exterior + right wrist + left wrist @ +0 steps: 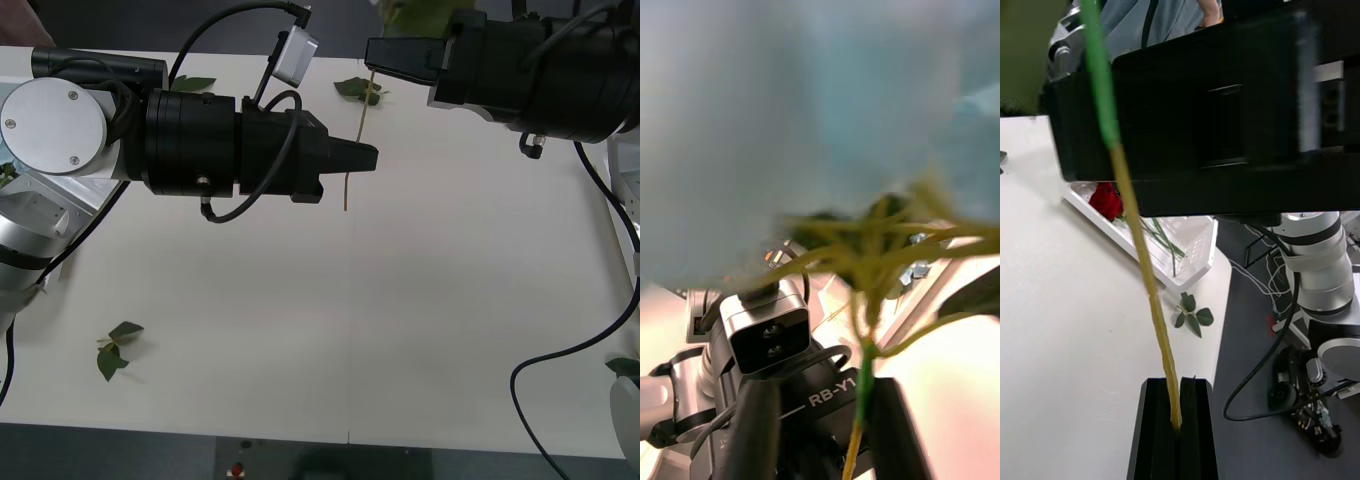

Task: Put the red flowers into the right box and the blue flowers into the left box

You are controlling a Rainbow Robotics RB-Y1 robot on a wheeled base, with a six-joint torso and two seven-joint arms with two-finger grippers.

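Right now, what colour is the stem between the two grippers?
The stem is green above, yellowish-tan below; clearest in the left wrist view.

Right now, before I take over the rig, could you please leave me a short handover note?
Left gripper: shut on the lower stem of a blue flower, held upright above the table.
Right gripper: at the same stem higher up, facing the left one; looks like a handover.
Done: one red rose lies in the right box.
Left: this blue flower must go to the left box.
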